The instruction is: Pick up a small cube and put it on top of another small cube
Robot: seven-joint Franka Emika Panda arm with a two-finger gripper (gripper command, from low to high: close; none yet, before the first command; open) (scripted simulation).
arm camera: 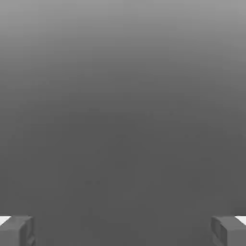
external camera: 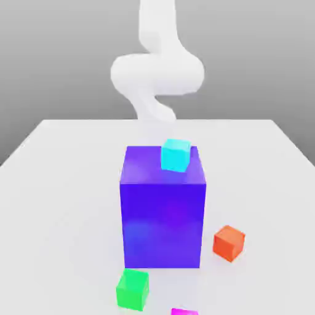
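The small magenta cube lies on the white table at the exterior view's near edge, cut off by the frame so that just its top shows. The small green cube sits a little to its left, in front of the big block. The white arm stands at the far side of the table, behind the block and well away from both cubes. In the hand view my gripper is open, its two grey fingertips far apart with nothing between them against a plain grey background.
A big blue-purple block stands mid-table with a cyan cube on its top. An orange-red cube rests on the table at the block's right. The white table stretches bare to the left and right.
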